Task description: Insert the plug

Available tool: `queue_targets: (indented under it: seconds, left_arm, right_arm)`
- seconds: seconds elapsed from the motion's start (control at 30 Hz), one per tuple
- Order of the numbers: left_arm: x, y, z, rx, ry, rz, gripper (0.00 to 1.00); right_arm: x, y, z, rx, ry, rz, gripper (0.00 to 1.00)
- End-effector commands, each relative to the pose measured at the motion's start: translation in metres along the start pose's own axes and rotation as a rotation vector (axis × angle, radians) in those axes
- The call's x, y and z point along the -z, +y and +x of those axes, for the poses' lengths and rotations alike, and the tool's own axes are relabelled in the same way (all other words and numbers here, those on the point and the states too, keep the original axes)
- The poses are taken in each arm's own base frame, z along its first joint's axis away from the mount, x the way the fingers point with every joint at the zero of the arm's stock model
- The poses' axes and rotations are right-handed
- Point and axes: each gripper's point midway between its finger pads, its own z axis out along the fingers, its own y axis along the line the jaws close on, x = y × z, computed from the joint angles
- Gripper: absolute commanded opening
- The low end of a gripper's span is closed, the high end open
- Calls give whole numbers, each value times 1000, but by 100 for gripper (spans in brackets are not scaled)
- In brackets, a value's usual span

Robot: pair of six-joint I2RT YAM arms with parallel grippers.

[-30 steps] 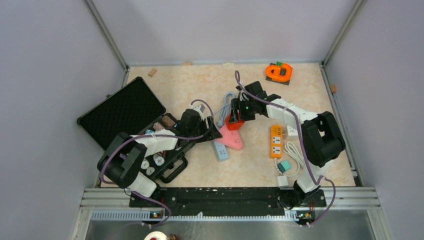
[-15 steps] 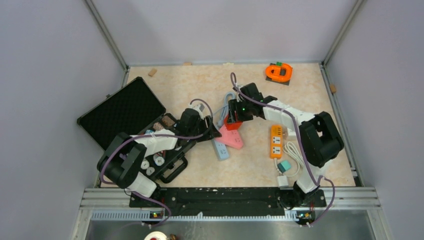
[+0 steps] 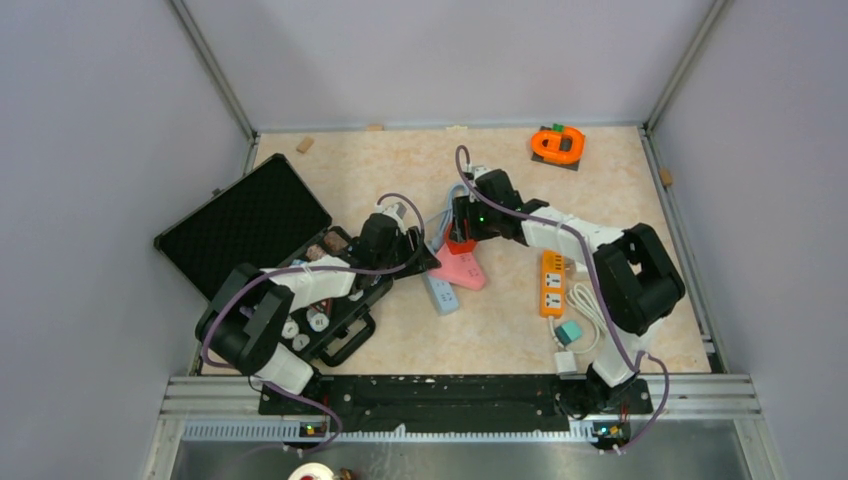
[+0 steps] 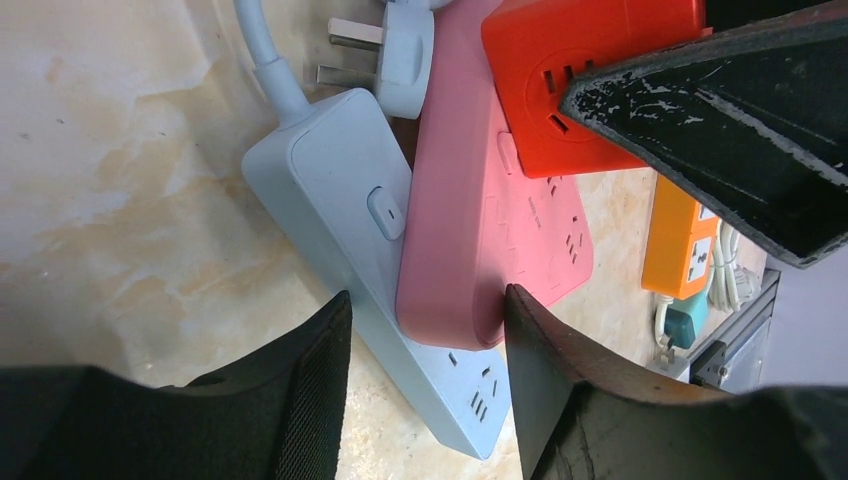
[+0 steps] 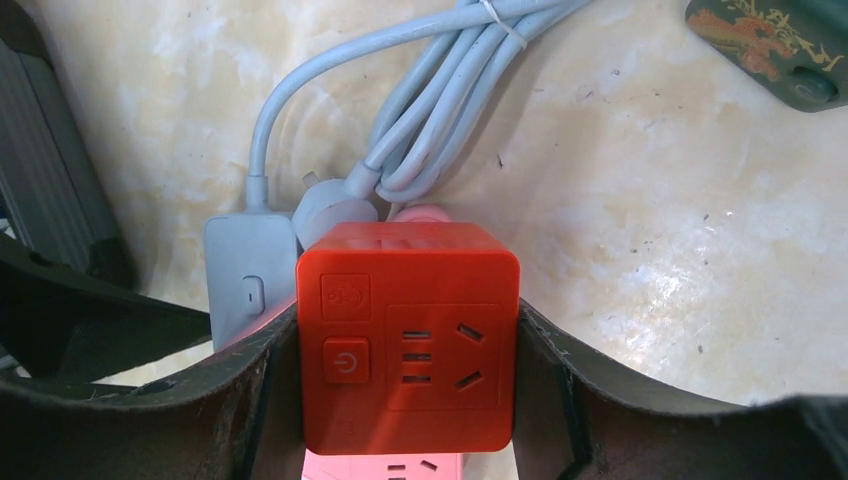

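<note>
While the red cube (image 5: 408, 340) is clamped in the right jaws above the pink strip (image 4: 490, 230), the grey plug (image 5: 335, 213) is seen lying on the bench (image 5: 650, 200) just beyond the cube's far edge. Its pins are aimed sideways and its cable is run away from both arms. The right arm is nearer, but its jaws are occupied. Left jaws are closed on the pink strip and pale-blue strip (image 4: 340, 190), with both clamped. Counted: one grey plug, one cube, three strips including the orange strip (image 3: 552, 282).
</note>
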Motion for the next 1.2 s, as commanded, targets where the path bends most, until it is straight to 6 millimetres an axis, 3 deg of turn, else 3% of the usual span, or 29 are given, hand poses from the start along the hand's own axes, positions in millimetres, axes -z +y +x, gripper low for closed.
queue_targets:
  seconds: [0.0, 0.23, 0.43, 0.6, 0.7, 0.77, 0.87, 0.97, 1.07, 1.17]
  left_arm:
    - [-11, 13, 17, -50, 49, -37, 51]
    - [-9, 12, 17, -57, 49, -39, 52]
    - [-6, 8, 14, -71, 37, -28, 54]
    - [3, -2, 0, -118, 10, -29, 61]
    - [14, -12, -13, -156, -20, -32, 69]
    - [23, -17, -23, -176, -49, -46, 77]
    - [40, -28, -39, -207, -107, -42, 85]
    - [60, -43, -52, -232, -168, -11, 89]
    - [81, -54, -57, -257, -211, 26, 98]
    - [102, -59, -56, -272, -250, 53, 99]
  right_arm:
    - [-3, -43, 197, 14, 588, 246, 0]
    - [0, -39, 214, 37, 642, 264, 0]
    - [2, -37, 217, 33, 649, 247, 0]
    - [4, -29, 198, 36, 600, 235, 0]
    - [8, -19, 172, 48, 542, 222, 0]
    - [13, -12, 149, 61, 492, 217, 15]
    - [20, -2, 121, 70, 429, 212, 50]
    - [31, 5, 96, 75, 355, 214, 73]
    - [44, 13, 77, 69, 282, 190, 87]
    - [59, 18, 65, 57, 212, 171, 95]
